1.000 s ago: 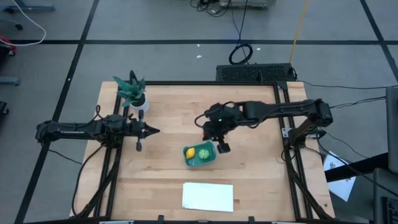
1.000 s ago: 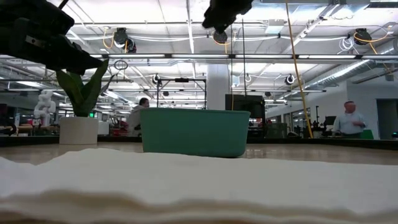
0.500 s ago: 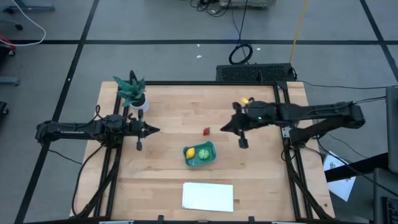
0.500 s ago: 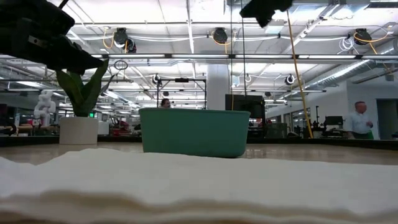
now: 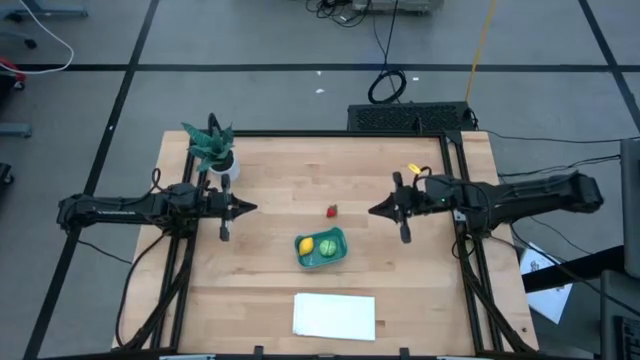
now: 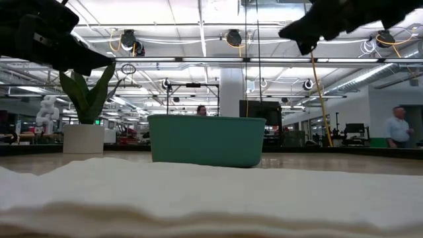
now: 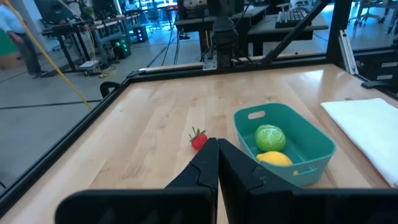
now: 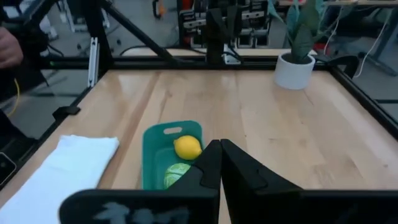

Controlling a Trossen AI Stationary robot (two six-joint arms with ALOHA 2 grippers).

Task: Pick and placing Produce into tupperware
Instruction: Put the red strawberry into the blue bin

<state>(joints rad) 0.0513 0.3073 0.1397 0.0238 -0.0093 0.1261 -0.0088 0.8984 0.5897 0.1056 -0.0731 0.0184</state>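
The teal tupperware [image 5: 334,237] stands on the wooden table at mid-front. It holds a yellow lemon [image 5: 305,246] and a round green fruit [image 5: 326,246]. A small red strawberry [image 5: 332,211] lies on the bare wood just beyond it, also seen as the strawberry [image 7: 198,140] in the left wrist view. My left gripper [image 5: 250,208] hovers shut at the table's left, pointing level at the strawberry. My right gripper [image 5: 372,211] hovers shut to the right of the strawberry, pointing level toward it. Neither holds anything.
A teal potted plant [image 5: 213,148] in a white pot stands at the far left corner. A flat white sheet [image 5: 334,315] lies at the near edge. People stand in the room beyond the table. Bare wood lies between the two grippers.
My right gripper has drawn back from above the tupperware toward the table's right edge, tipping from pointing down to nearly level, still shut. The strawberry, hidden under that arm a second ago, now shows on the wood.
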